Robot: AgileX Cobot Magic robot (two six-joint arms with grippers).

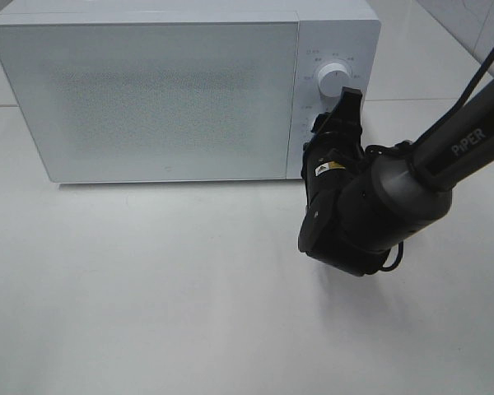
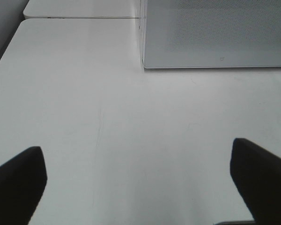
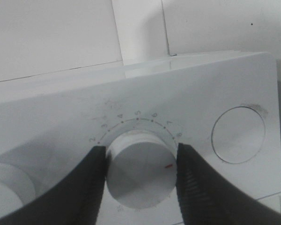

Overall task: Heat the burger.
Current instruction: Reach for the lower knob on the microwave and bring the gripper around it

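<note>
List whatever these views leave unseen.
- Burger: in no view; exterior high, the shut microwave door's dotted panel hides the inside.
- Numbered knob: exterior high, the right gripper, shut on it, covers it.
- Left gripper: left wrist, frame edge cuts all but fingertips.

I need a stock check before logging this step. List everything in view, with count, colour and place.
microwave: one, white, at the table's back, door shut
upper dial: one, white, on the microwave's panel, untouched
numbered dial: one, white, same panel, gripped
round button: one, white, same panel, beside the numbered dial
table: one, white, under the microwave
burger: none in view
left gripper: one, black, open, over the table
right gripper: one, black, shut on the numbered dial
</note>
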